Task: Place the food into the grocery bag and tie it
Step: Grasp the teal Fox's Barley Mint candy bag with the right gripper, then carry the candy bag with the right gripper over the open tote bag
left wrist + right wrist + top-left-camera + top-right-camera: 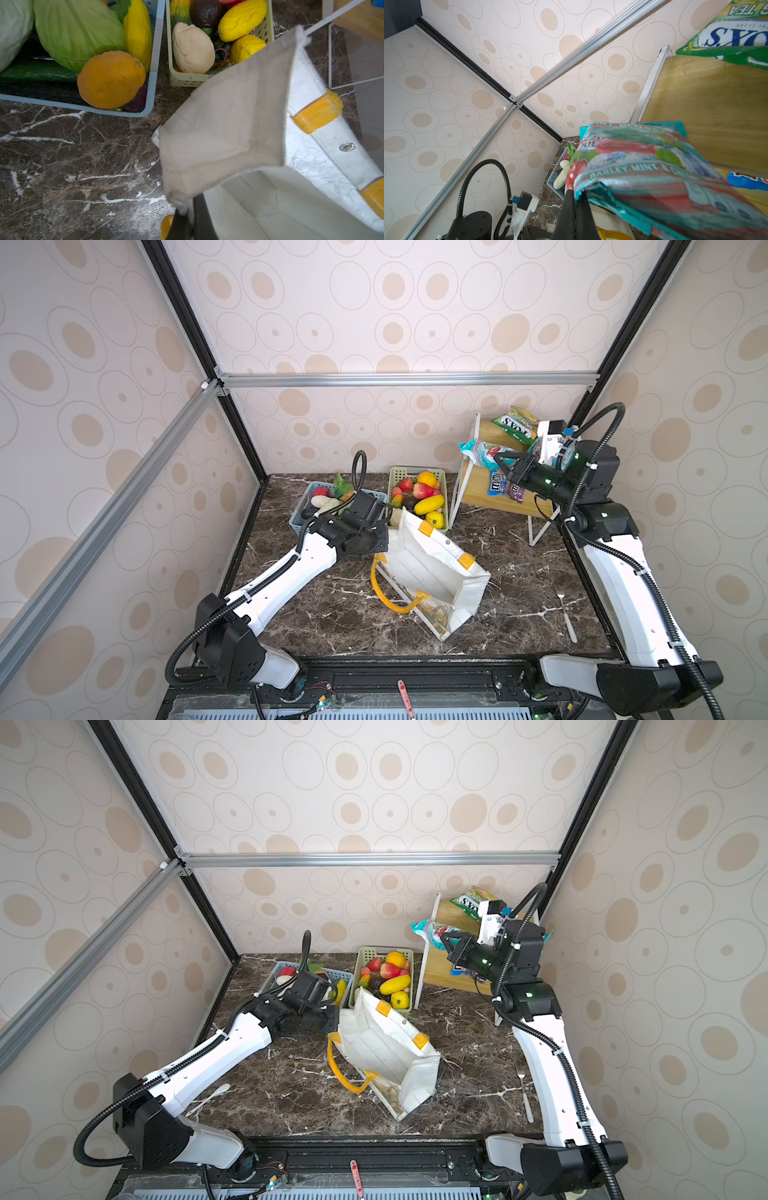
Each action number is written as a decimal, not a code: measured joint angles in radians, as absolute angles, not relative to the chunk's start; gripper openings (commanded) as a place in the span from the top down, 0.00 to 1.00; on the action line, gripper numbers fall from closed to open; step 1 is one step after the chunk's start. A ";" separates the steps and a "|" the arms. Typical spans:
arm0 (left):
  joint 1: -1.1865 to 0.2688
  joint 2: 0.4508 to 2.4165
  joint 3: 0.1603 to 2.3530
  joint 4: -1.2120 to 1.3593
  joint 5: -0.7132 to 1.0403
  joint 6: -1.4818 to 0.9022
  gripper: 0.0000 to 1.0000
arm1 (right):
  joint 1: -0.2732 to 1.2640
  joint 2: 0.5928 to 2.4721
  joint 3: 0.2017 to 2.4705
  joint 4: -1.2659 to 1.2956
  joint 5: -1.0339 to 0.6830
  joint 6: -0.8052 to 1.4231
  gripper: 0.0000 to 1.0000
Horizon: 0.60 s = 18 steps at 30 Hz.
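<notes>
Grocery bag (432, 568) sits mid-counter (311, 605), just in front of the green basket (187, 80). Its mouth is open, and in the left wrist view the inside looks empty to us. One yellow-orange handle (384, 593) droops outside the near wall.

Left jaws are pinched shut on the bag's rim flap, a thin fabric grip that props the mouth open. Right jaws are clamped on one edge of the teal packet (643, 166), raised beside the wooden shelf (482, 485) and well apart from the bag. We read this as the first item's carry to the bag, with loading barely started.

Risks we see:
- It's an edge grip on crinkly film with most of the packet hanging free. A swing on the way across could peel it out of the jaws.
- The packet is close to the shelf frame and the green packet (513, 427). Snagging either could drag stock off the shelf.
- The bag mouth depends on one pinch. If the flap slips, that wall folds in and the opening narrows.
- A packet landing on the rim instead of inside could tip the light bag toward the blue basket (152, 83).
- Both arms converge over the bag, so clearance with the left wrist gets tight.
- The loose handle could get buried under food, which would make the tie harder.
</notes>
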State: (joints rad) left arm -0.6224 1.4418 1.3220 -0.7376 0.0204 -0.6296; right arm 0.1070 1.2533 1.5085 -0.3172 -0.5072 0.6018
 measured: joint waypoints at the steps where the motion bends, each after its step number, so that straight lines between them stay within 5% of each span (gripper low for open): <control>1: -0.622 1.442 1.324 -0.741 0.020 -0.630 1.00 | 0.108 1.252 1.509 -0.320 -0.511 0.602 1.00; 18: -0.622 1.465 1.362 -0.767 0.018 -0.627 1.00 | 0.190 1.217 1.508 -0.374 -0.606 0.596 1.00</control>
State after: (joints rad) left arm -0.6224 1.4654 1.3624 -0.7666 0.0181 -0.6273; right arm 0.1898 1.2167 1.5078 -0.3744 -0.6064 0.5961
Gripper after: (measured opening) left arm 0.048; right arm 0.049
